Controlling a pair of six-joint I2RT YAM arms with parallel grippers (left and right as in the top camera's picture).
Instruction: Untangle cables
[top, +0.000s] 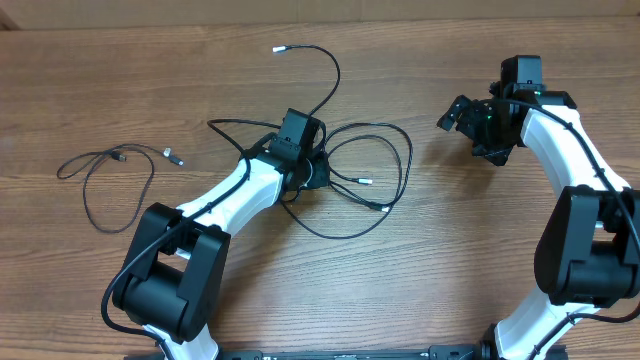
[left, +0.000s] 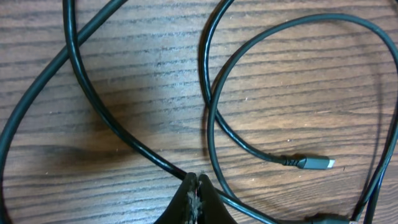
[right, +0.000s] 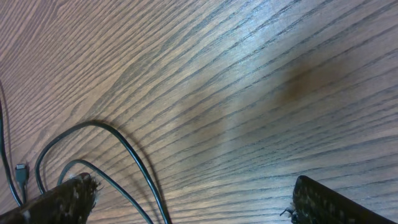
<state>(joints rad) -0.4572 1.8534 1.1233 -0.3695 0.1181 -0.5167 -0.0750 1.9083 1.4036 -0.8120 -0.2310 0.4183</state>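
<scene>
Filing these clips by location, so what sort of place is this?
Likely a robotics lab bench: left arm and right arm at a wood-grain table, loose cables spread across it.

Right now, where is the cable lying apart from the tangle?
Overhead view: the lone cable lies looped on the table near the image's left edge, beyond the left arm, apart from the tangled cables.
</scene>
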